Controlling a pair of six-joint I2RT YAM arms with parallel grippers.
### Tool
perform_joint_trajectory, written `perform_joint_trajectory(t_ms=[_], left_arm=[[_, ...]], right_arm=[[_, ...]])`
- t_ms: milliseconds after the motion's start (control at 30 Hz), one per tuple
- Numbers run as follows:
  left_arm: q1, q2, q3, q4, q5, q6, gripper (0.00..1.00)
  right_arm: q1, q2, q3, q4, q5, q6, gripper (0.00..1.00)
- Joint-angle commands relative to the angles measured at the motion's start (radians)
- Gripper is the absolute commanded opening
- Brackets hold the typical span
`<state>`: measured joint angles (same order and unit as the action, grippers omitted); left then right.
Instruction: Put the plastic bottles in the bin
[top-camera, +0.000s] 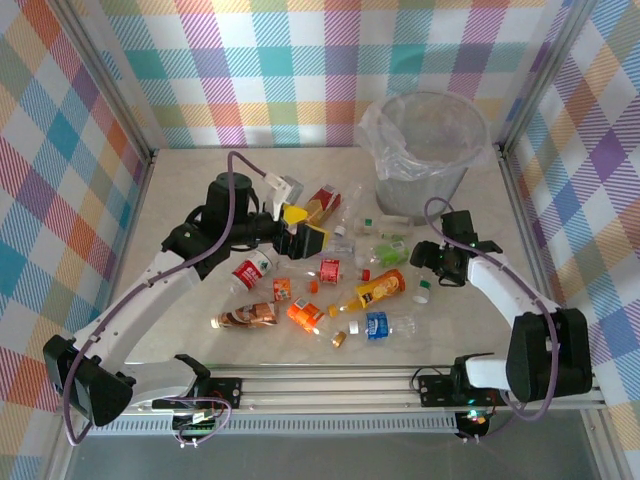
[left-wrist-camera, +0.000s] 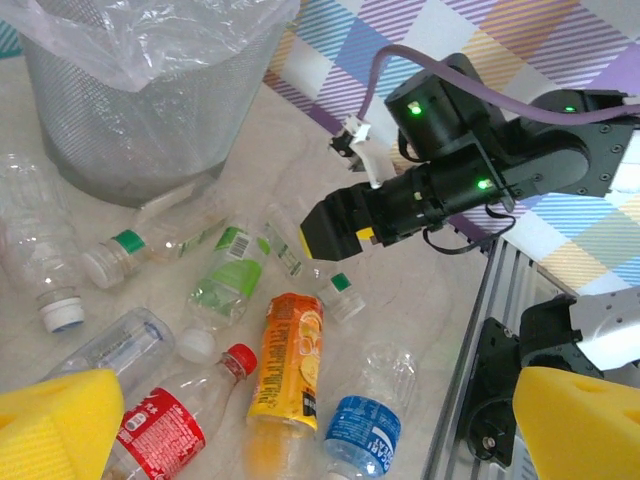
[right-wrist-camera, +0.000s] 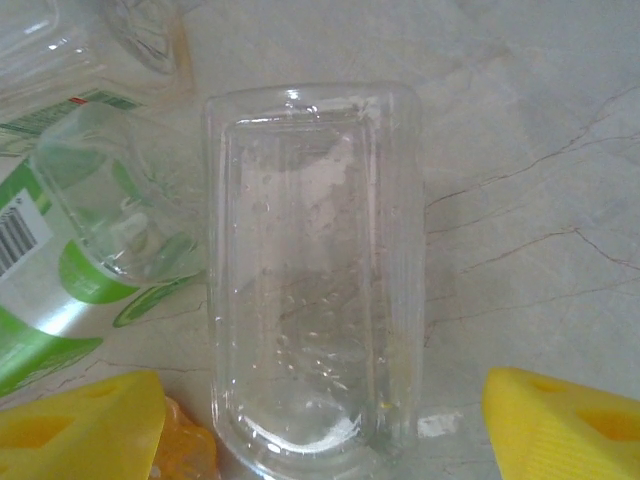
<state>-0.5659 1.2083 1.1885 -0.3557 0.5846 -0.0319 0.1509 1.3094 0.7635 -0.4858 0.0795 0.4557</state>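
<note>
Plastic bottles (top-camera: 382, 288): small clear and orange drink bottles with coloured labels, lying scattered across the middle of the pale bench (top-camera: 190, 210); none visible inside the bin.
Bin (top-camera: 420, 185): tall translucent grey wastebasket with a clear bag liner, at 1 o'clock from the heap.
Right jaws: closing, yellow pads (right-wrist-camera: 80, 425) flanking a clear ribbed bottle (right-wrist-camera: 315, 280) lying flat, a gap on each side; green-labelled bottle (right-wrist-camera: 50, 340) just beside it at 9 o'clock.
Left jaws: released wide, pads (left-wrist-camera: 55, 420) empty, above the heap's 11 o'clock edge.
Handling: likely empty, light, thin-walled and slick; a hard squeeze would dent it or squirt it out.
Hold: mid-body, across the flatter sides, closing gently.
</note>
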Motion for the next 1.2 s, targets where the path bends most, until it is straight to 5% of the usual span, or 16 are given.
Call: perform_joint_trajectory(t_ms=[0,633,833,1167], left_arm=[[-0.014,-0.021,0.002,-0.015,0.005,0.022,1.00],[-0.036,-0.017,-0.001,-0.047,-0.064,0.055,1.00],[-0.037,-0.027,-0.041,-0.006,-0.111,0.067,1.00],[-0.037,0.000,-0.076,0.040,-0.103,0.064,1.00]], right_arm=[[0.007,0.030,0.029,0.034,0.021,0.002,0.83],[0.009,0.170,0.070,0.086,0.071,-0.009,0.70],[0.009,0.127,0.067,0.065,0.106,-0.014,0.58],[0.009,-0.078,0.024,-0.013,0.130,0.016,0.58]])
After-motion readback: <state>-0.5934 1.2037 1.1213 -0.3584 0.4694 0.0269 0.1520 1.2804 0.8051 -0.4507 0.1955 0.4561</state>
